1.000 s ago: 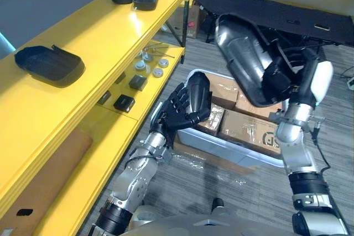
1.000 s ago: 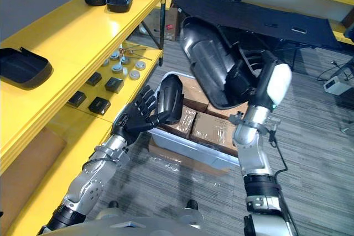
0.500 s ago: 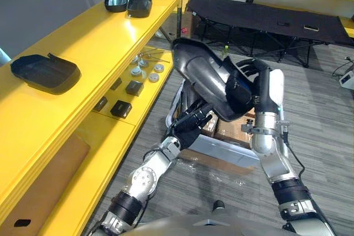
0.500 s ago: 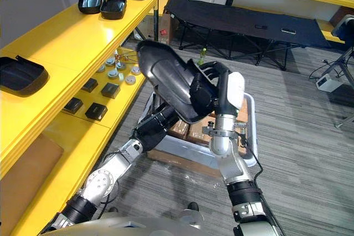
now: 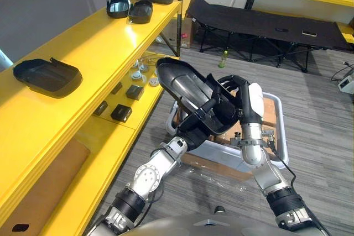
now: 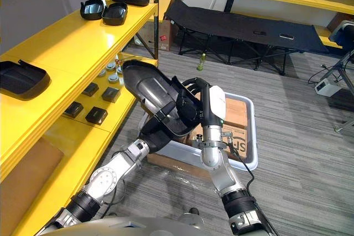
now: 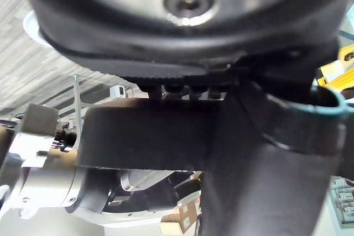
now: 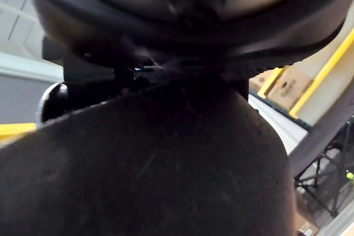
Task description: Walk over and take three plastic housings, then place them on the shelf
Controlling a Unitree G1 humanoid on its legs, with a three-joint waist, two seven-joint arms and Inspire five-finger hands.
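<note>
The right hand (image 5: 241, 95), white thumb cover outward, has its fingers hooked over the rim of the large black housing (image 5: 180, 81) and grips it. Within the last second it has swung that shell down from high on the robot's right to the middle, in front of the chest. The left hand (image 5: 194, 132) has moved only a little as the shell came over it and now sits against the shell's underside, though I cannot tell how it is set there. A second ago the left hand was open and empty, and a smaller dark housing lay in the bin behind it. I cannot make that piece out now; it may be hidden beneath the big shell. The housing hangs tilted with its hollow side up, above the near edge of the white bin (image 5: 218, 151) of cardboard boxes and just off the yellow shelf (image 5: 94, 42), not yet over it. One housing (image 5: 47, 75) already lies on the shelf top, with three more far along it. The hands meeting looks like a handover from the right hand to the left, and the bare stretch between those pieces seems the likely landing spot.
</note>
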